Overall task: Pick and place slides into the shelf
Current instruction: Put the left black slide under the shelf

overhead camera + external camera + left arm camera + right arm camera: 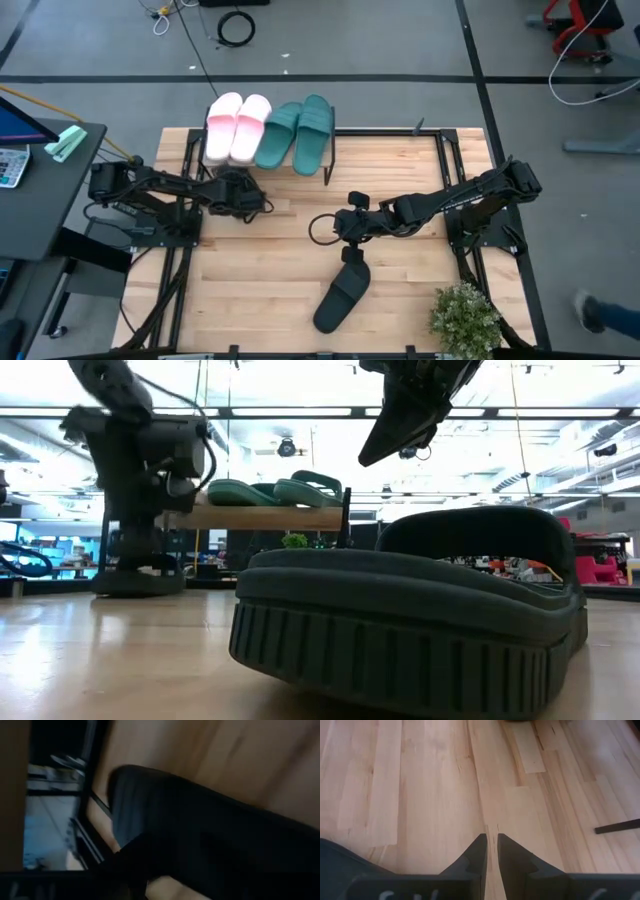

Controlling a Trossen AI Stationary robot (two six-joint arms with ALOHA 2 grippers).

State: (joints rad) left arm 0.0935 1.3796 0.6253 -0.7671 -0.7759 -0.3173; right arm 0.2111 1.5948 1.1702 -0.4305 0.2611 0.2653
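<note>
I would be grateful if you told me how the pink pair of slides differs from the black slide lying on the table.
The pink pair is pale, while the black slide is dark. The pink pair rests on top of the shelf, beside the teal pair; the black slide lies alone on the table, near the front edge. The pink slides lie straight and side by side; the black one lies at an angle. Both are the same strapped slip-on shape.
</note>
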